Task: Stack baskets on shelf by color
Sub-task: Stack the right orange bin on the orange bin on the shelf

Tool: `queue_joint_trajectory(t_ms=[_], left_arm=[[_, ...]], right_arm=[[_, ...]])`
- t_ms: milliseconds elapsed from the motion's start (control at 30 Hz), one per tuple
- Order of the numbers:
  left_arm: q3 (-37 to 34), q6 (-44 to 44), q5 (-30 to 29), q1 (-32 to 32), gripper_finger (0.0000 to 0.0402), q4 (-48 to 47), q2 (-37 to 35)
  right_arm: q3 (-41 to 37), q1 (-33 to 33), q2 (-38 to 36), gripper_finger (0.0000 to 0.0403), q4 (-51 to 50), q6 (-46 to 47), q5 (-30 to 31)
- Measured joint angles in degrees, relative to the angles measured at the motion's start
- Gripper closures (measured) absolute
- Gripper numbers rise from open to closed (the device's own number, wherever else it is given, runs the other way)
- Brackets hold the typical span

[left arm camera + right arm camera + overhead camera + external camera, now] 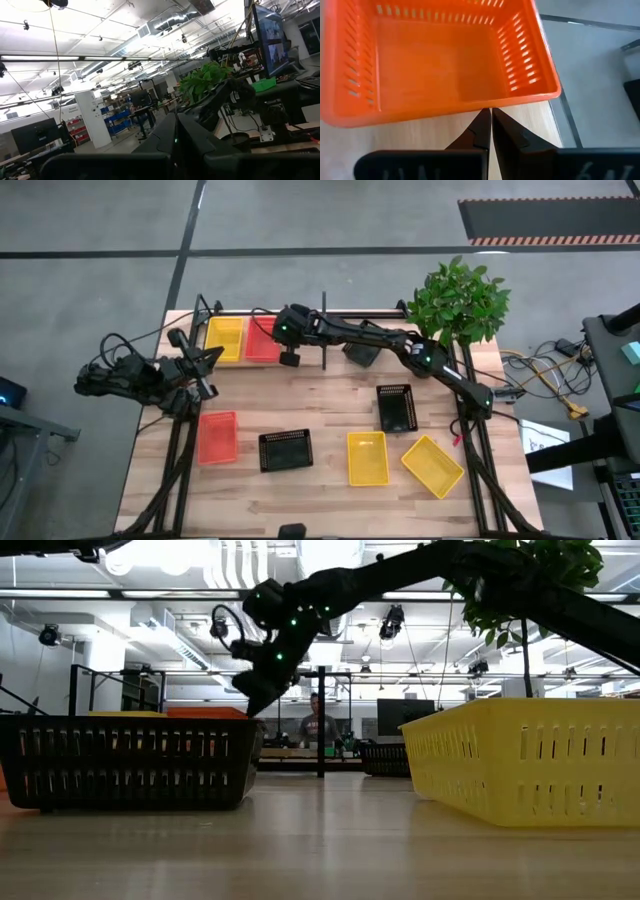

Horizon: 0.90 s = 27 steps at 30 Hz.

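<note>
On the shelf (345,315) along the table's far edge, a yellow basket (224,338) and a red-orange basket (262,340) sit side by side on their bottoms. My right gripper (290,358) is shut, just at the right side of the red-orange basket (440,60), fingertips (485,117) pointing at its rim. My left gripper (205,362) waits shut at the table's left, pointing up into the room (175,135). On the tabletop lie a red-orange basket (217,436), black baskets (286,449) (397,407) and yellow baskets (367,457) (432,465). My right gripper's shut fingertips stand right at the red-orange basket's right long rim (470,104), coming from the right side and slanting down. Whether they touch the rim, I cannot tell. The basket rests flat on the light wood.
A potted plant (460,302) stands at the far right corner. An upright black divider post (324,330) rises right of the red-orange basket, with a dark object (362,352) beyond it. In the low view a black basket (130,762) and a yellow one (520,760) stand close.
</note>
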Motion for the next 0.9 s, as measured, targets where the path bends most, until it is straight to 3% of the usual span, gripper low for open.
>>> queue_joint_trajectory(t_ms=[700, 900], left_arm=[[0.01, -0.02, 0.00, 0.02, 0.0402, 0.52, 0.00], [0.00, -0.04, 0.00, 0.02, 0.0402, 0.52, 0.00]], right_arm=[[0.02, 0.25, -0.53, 0.0394, -4.04, 3.11, -0.17], [0.02, 0.41, -0.53, 0.0394, -4.48, 5.42, -7.80]])
